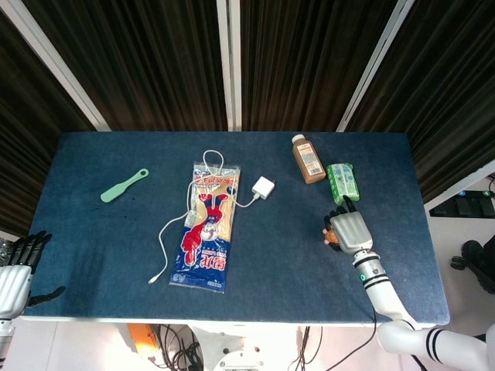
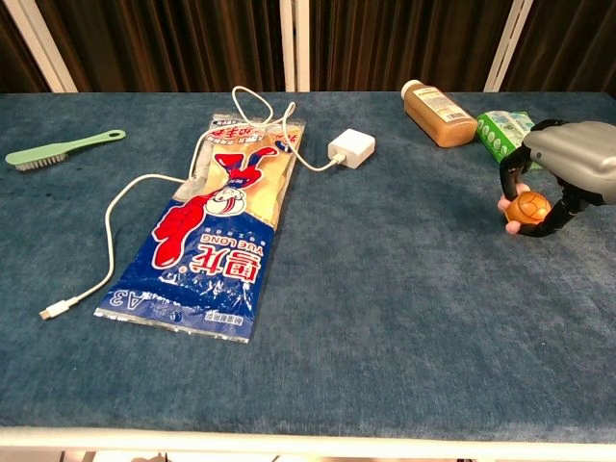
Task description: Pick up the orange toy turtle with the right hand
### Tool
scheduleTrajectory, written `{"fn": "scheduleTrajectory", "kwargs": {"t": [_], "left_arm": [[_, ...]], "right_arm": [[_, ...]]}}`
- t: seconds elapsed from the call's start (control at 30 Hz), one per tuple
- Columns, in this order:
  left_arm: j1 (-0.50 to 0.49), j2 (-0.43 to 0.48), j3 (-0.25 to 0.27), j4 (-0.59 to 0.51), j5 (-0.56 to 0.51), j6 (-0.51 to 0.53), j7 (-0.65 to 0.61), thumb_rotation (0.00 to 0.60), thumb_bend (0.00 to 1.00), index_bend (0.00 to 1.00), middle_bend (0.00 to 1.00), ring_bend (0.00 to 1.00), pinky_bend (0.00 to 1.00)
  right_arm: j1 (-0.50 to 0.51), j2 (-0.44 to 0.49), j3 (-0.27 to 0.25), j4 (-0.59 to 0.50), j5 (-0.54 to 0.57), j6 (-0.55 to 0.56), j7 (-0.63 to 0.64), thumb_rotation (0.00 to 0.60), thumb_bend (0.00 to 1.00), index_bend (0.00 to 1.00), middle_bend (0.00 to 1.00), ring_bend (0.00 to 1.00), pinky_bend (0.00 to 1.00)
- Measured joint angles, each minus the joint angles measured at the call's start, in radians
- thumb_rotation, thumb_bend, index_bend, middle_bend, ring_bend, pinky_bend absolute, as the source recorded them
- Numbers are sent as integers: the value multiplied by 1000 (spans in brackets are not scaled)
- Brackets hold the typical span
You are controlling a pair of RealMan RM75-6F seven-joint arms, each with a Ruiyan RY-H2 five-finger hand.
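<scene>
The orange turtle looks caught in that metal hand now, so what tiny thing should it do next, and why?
Probably lift straight up a little. The right hand has its fingers curled around the orange toy turtle, which seems to sit low, close to the table.

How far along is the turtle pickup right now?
Done: the right robot hand has reached the orange toy turtle, and its fingers curl around it. In hand: the grasp looks closed. Whether the turtle has left the table is unclear. Left: a clear lift. The left robot hand idles at the table edge.
</scene>
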Motion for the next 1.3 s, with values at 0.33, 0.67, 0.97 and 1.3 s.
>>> {"fn": "scheduleTrajectory", "kwargs": {"t": [0.33,0.67,0.97,1.3], "left_arm": [[0,3,0,-5,4,3,3,600,84,0,0,0,21],[-3,6,-2,-11,3,1,8,600,84,0,0,0,21],[0,18,-3,-29,-1,5,21,600,84,0,0,0,20],[-4,32,-7,-28,-9,-7,23,600,84,0,0,0,19]], "right_arm": [[-10,2,-6,17,-32,-25,40,600,67,638,617,225,0],[-4,83,-5,-63,-14,-86,67,600,0,0,0,0,0],[-61,161,-21,-140,-92,10,145,600,0,0,0,0,0],[-300,271,-110,-135,-246,341,303,600,0,0,0,0,0]]}}
